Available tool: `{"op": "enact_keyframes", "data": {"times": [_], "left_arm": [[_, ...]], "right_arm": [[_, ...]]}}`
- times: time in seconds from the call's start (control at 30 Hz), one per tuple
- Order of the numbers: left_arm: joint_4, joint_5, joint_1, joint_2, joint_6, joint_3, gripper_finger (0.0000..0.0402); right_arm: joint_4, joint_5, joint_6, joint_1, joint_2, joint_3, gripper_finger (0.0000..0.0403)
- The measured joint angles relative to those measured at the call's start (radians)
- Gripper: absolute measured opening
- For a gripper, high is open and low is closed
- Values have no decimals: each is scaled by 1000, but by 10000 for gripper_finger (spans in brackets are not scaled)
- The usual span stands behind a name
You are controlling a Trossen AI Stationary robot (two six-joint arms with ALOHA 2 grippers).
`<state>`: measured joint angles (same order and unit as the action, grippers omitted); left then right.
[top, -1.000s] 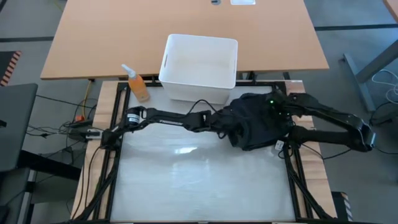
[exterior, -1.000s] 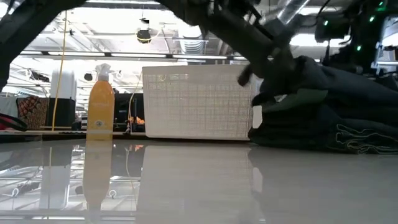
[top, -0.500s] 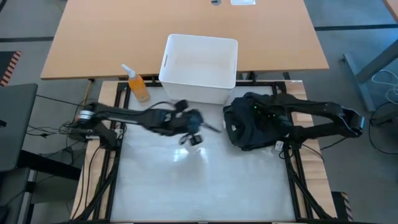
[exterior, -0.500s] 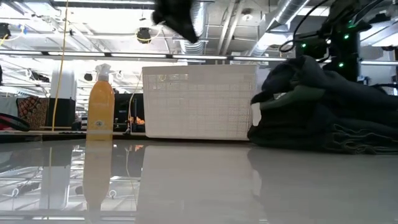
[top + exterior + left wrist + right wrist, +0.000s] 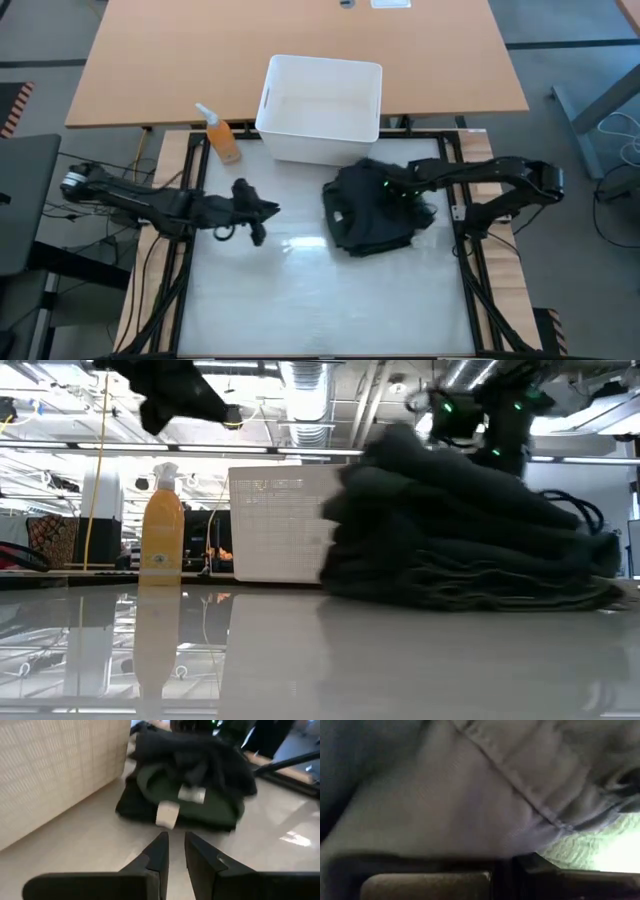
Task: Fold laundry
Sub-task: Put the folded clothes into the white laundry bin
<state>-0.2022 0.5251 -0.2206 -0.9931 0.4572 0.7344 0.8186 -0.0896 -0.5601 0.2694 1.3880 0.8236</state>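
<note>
Because the laundry (image 5: 372, 208), heaped mid-desk before the white bin (image 5: 320, 108), is soft and floppy, pinch a hem: your right gripper (image 5: 392, 190) is clamped into it, your left gripper (image 5: 175, 851) narrow, empty.

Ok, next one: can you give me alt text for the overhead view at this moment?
Seen from above, the right gripper rests on a bundled pile of dark laundry lying right of centre on the table. The left gripper, holding nothing, hangs over the table's left side. A white bin and an orange spray bottle stand at the far edge.
</note>
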Motion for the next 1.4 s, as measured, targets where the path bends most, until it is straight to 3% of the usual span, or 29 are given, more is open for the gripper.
{"op": "enact_keyframes", "data": {"times": [0.2, 0.37, 0.63, 0.87, 1.17, 1.4], "left_arm": [[-9, 46, -75, 119, 3, -40, 47], [-10, 77, -145, 145, 12, -49, 47], [-39, 90, -221, 155, 90, -49, 47], [-31, 89, -260, 243, 114, -48, 57], [-66, 73, -304, 304, 246, -48, 120], [-144, 65, -375, 230, 525, -52, 150]], "right_arm": [[-67, 14, -147, -204, 126, 156, 37], [-130, 1, -200, -335, 298, 325, 37], [23, -49, -140, -425, 452, 640, 45], [210, -66, -79, -442, 420, 823, 89], [402, -180, -65, -432, 328, 836, 186], [477, -240, -53, -435, 212, 819, 252]]}}
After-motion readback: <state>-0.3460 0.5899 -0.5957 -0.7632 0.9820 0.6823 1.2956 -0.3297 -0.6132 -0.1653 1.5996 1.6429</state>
